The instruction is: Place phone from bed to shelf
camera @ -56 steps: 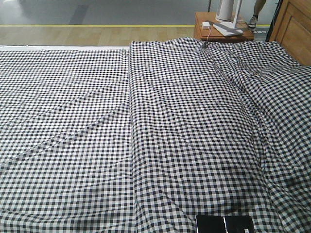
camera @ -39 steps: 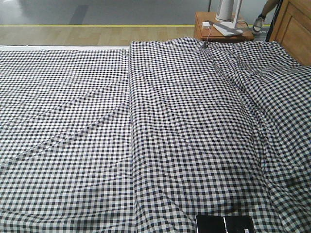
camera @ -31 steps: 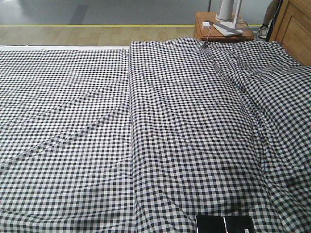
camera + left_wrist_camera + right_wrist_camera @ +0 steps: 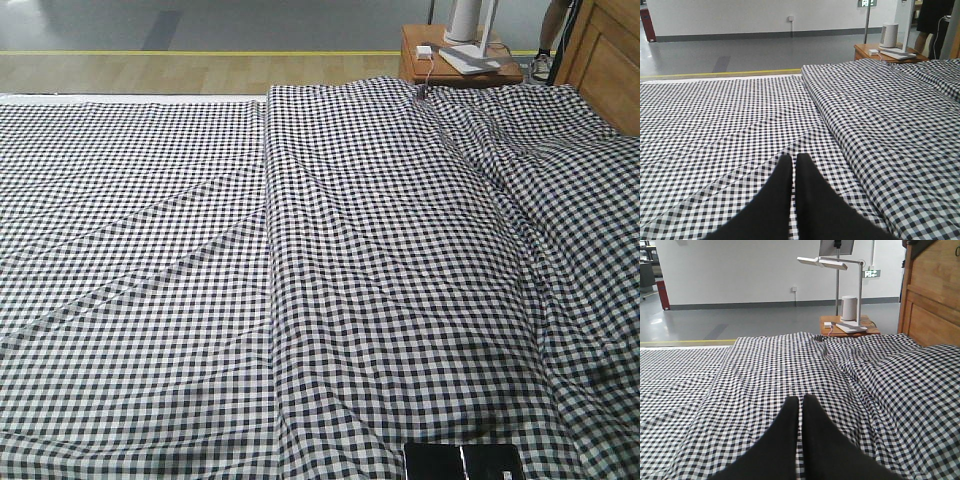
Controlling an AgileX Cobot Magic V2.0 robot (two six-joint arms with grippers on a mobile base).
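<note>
Gingham bed [image 4: 300,250], phone [image 4: 462,462] apart from closed jaws

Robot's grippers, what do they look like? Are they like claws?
The left gripper and the right gripper look alike: each has two plain matte black fingers, wide at the base and narrowing to a rounded point. No cables, stickers or markings show on them. The arms themselves are out of view.
</note>
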